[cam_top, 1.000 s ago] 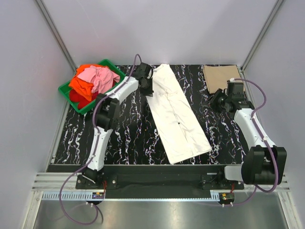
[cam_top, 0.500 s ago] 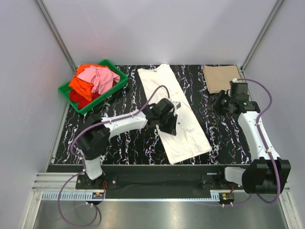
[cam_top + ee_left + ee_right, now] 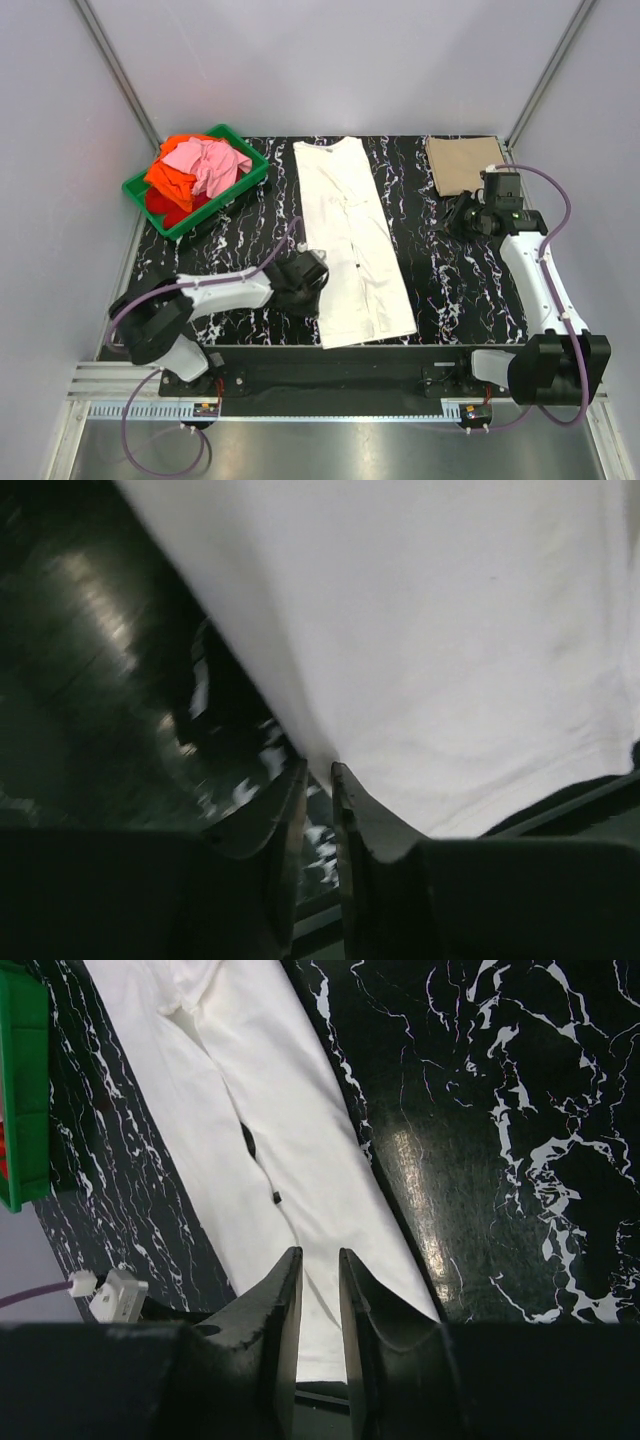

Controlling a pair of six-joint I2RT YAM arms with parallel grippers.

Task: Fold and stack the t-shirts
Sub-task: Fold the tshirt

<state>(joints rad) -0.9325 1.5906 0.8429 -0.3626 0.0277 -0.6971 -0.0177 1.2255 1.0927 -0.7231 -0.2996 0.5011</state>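
Observation:
A white t-shirt (image 3: 350, 240), folded into a long strip, lies down the middle of the black marbled table. It also shows in the left wrist view (image 3: 450, 630) and the right wrist view (image 3: 260, 1130). My left gripper (image 3: 312, 272) is low at the strip's near left edge, and its tips (image 3: 318, 770) are slightly open and empty beside that edge. A tan t-shirt (image 3: 462, 163) lies folded at the far right. My right gripper (image 3: 458, 215) hovers just in front of it, slightly open and empty (image 3: 320, 1255). Pink (image 3: 205, 160), orange (image 3: 165, 175) and red (image 3: 160, 205) tees are piled in the crate.
A green plastic crate (image 3: 228, 131) stands at the far left corner, and its edge also shows in the right wrist view (image 3: 20, 1080). Grey walls close in the sides and back. The table's front edge runs just below the shirt's near end.
My left arm swept from the shirt's far end down to its near left edge. The shirt's near end swung left, so the strip now lies straighter. The right arm barely moved.

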